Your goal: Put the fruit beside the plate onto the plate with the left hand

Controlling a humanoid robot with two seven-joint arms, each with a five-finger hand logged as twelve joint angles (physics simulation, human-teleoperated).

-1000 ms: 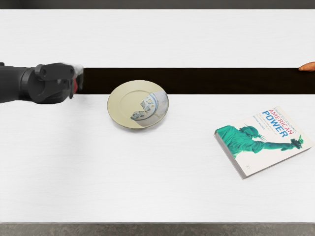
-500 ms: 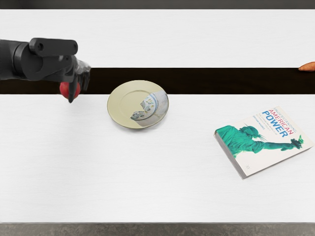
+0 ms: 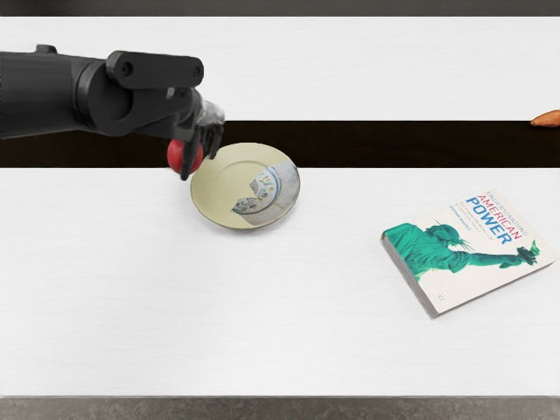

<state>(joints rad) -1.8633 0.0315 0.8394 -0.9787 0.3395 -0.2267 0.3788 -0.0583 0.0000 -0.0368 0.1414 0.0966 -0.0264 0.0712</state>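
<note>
1. Red, round and smooth, the fruit (image 3: 180,156) is clenched in your left hand (image 3: 194,133). The dark fingers curl down around it and only its lower side peeks out.
2. You've got it off the table (image 3: 262,332), hanging right at the plate's left rim and not over the middle yet. I'd judge it is carried high to clear that raised rim.
3. The plate (image 3: 210,198) is pale cream, round, shallow and glossy, with a blue-grey patch right of its centre. It looks slick, so a round fruit could roll. Let go low and over the dip, not on the rim.
4. Your arm is matte black and comes in from the plate's left, crossing the dark gap that runs behind the plate.
5. The book (image 3: 464,249) lies flat to the plate's right, well apart. It has a shiny cover with a teal statue, and it is out of your path.
6. There's an orange sliver (image 3: 547,118) far right of the plate, cut off by the edge. You can't tell what it is.
</note>
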